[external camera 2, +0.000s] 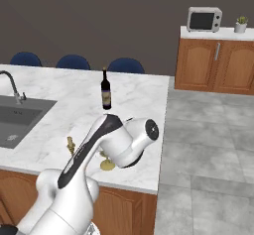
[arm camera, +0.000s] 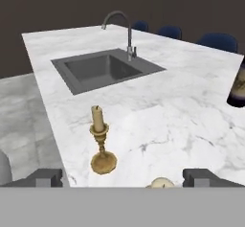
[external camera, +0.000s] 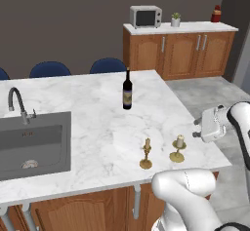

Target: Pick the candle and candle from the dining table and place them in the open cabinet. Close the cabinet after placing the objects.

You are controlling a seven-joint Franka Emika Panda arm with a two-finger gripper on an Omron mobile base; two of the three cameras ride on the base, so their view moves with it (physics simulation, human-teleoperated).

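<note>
The end effector (arm camera: 122,177) stands released, its two dark fingertips (arm camera: 44,177) spread wide at the bottom of the hand view and grasping nothing; in the left base view it hangs just off the right edge of the surface (external camera: 97,127), level with the candles and apart from them. Between the spread tips, at the very bottom of the hand view, shows the pale rounded top of the thick candle (arm camera: 161,183). In the left base view this candle (external camera: 178,148) is a short, stout cream stub on a low brass holder with a round foot, upright near the front right corner of the surface, close to the right edge. Just beside it, towards the sink, stands the thin candle (external camera: 146,153): a slim, tapered yellowish stick in a taller brass candlestick with a turned stem and a round base, also upright, near the front edge. The two are near each other without touching. Farther back, towards the middle of the white, grey-veined marble, a dark wine bottle (external camera: 127,89) stands upright. The grey sink (external camera: 34,144) with its curved faucet (external camera: 18,104) is set into the left part of the surface.
</note>
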